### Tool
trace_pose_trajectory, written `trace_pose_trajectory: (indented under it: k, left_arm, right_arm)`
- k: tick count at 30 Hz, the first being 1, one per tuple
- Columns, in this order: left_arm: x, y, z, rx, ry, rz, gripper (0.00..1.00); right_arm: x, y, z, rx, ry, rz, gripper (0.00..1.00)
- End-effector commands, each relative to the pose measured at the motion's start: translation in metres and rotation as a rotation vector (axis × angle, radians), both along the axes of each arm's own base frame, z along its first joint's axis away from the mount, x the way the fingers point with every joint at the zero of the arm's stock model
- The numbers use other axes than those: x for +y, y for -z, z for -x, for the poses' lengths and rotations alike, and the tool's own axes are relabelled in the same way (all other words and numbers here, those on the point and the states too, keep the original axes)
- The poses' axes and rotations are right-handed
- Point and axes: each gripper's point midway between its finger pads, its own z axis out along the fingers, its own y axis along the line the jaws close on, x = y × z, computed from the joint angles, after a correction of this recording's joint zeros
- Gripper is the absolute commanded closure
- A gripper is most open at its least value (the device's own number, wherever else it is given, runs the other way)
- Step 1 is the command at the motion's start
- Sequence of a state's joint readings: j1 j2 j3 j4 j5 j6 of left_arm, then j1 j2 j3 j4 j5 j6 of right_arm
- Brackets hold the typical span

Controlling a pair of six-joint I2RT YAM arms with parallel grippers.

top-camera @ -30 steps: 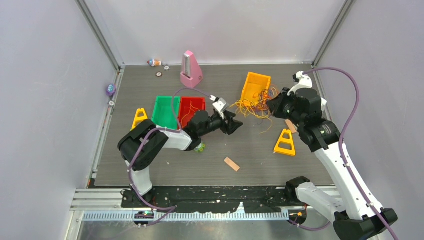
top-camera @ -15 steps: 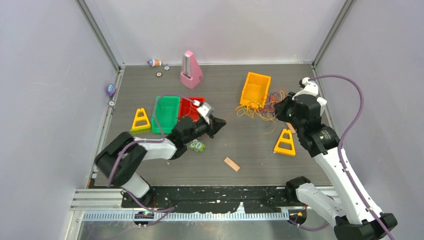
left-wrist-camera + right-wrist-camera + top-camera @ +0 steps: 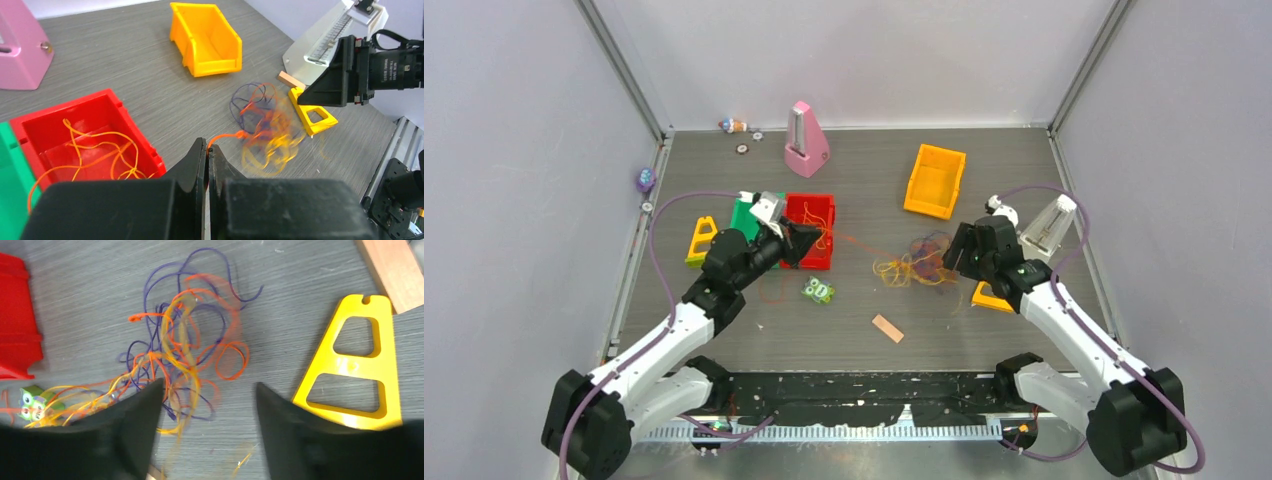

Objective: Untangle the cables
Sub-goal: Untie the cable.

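Left wrist view: left gripper (image 3: 206, 146) pinching orange strand (image 3: 226, 136) off cables (image 3: 265, 132); right gripper (image 3: 207, 390) hovering spread, gripping nothing. Risk: unanchored bunch dragging along, knot tightening.

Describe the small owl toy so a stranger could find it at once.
Find the red bin left of centre. Just in front of its near wall lies the owl toy: tiny, green, with big round eyes. Nothing else nearby has a face.
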State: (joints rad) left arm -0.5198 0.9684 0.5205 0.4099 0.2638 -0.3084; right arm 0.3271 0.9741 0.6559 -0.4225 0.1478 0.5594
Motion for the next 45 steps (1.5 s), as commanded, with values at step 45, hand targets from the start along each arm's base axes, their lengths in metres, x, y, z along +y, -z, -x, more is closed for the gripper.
trace_pose_trajectory:
  k: [45]
  left_arm:
    - [0.186,-0.139,0.019,-0.076,-0.662,-0.152,1.00]
  right_arm:
    - [0.018,0.065,-0.010,0.023,-0.024,0.121,0.38]
